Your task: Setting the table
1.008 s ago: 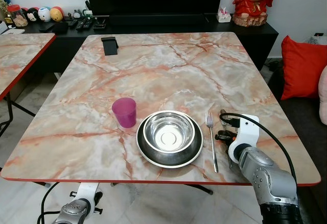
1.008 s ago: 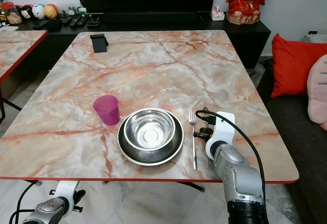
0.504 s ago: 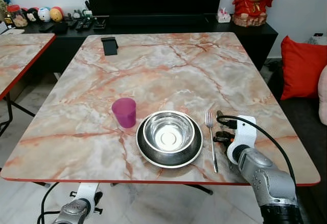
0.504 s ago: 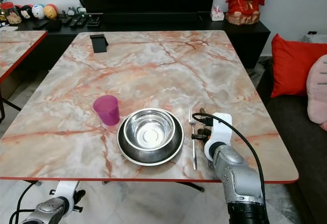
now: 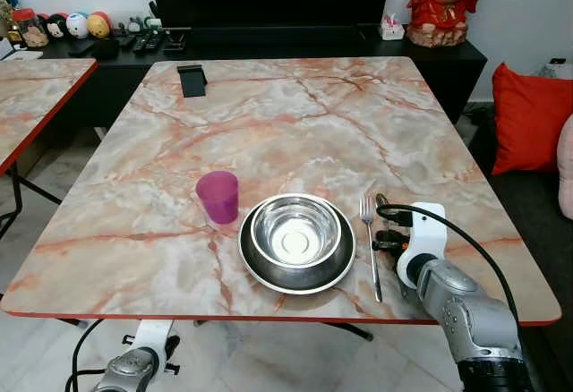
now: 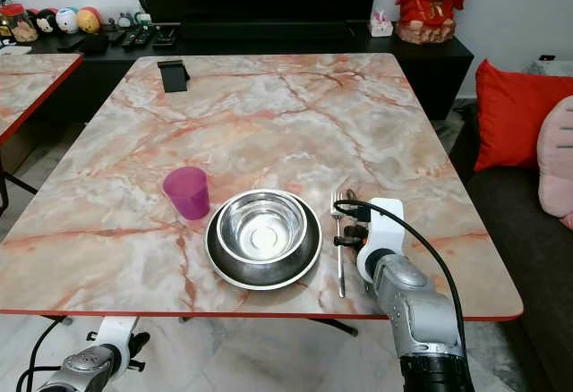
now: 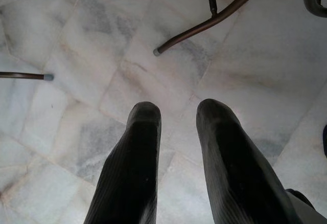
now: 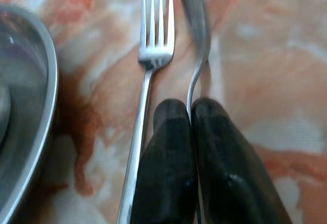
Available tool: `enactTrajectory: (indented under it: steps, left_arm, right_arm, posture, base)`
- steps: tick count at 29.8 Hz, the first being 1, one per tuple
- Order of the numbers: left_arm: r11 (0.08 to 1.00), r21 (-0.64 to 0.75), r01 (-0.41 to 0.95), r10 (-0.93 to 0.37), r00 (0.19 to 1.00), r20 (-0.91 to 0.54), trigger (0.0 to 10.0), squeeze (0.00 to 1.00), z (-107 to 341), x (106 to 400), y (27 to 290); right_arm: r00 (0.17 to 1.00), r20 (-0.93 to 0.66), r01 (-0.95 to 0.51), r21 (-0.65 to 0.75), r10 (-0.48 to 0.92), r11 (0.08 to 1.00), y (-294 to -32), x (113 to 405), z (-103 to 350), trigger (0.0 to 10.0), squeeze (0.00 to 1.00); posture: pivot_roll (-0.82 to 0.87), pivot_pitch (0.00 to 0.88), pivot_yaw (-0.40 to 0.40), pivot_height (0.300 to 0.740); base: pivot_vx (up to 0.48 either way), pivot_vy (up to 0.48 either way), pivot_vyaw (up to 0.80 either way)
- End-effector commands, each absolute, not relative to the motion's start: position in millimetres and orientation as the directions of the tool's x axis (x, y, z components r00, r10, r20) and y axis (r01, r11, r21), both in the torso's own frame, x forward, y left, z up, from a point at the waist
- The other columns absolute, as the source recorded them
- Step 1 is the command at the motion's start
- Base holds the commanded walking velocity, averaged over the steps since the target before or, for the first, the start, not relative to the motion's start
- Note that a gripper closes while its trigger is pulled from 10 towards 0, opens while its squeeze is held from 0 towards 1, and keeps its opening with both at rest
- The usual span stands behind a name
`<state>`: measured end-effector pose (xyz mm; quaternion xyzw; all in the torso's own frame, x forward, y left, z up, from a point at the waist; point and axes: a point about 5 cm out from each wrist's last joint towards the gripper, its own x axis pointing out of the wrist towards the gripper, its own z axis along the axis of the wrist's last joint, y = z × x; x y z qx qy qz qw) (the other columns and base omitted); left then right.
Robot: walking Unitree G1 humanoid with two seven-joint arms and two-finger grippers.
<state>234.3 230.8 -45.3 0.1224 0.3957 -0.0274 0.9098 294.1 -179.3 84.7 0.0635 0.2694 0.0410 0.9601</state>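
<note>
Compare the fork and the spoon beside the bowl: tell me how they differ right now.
The fork lies free on the table, next to the plate's rim; the spoon is pinched by its handle between the right gripper's fingers. The fork ends in four straight tines; the spoon ends in a rounded, blurred bowl. The fork sits between plate and spoon; the spoon is on the outer side. Both are slim, silver metal and point the same way.

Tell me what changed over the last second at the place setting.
The right gripper, shut on a spoon, has moved it only slightly left, closer to the fork; the spoon now lies alongside the fork's right side, still clamped. The fork, the steel bowl on its plate and the purple cup stayed put. The left gripper still hangs idle over the floor.
</note>
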Motion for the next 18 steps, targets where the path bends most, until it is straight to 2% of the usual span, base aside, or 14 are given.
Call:
enactTrajectory:
  steps: [1,10,18]
  left_arm:
    - [0.97,0.2,0.137,0.055,0.677,-0.734,10.0,0.0,-45.8,234.0,231.5]
    - [0.97,0.2,0.138,0.055,0.677,-0.734,10.0,0.0,-45.8,234.0,231.5]
    - [0.97,0.2,0.137,0.055,0.678,-0.733,10.0,0.0,-45.5,234.4,231.4]
  right_arm:
    - [0.832,-0.546,-0.035,0.13,0.101,0.991,-180.2,291.0,77.5,10.0,0.0]
    - [0.83,-0.551,-0.024,0.122,0.088,0.992,-181.2,291.0,76.7,10.0,0.0]
    - [0.833,-0.553,0.036,0.073,0.01,0.997,-189.7,292.9,76.5,10.0,0.0]
  posture:
    - [-0.03,0.0,0.027,0.74]
    - [-0.03,0.0,0.027,0.74]
    - [-0.02,0.0,0.027,0.74]
  base:
    - [0.0,0.0,0.0]
    - [0.0,0.0,0.0]
    - [0.0,0.0,0.0]
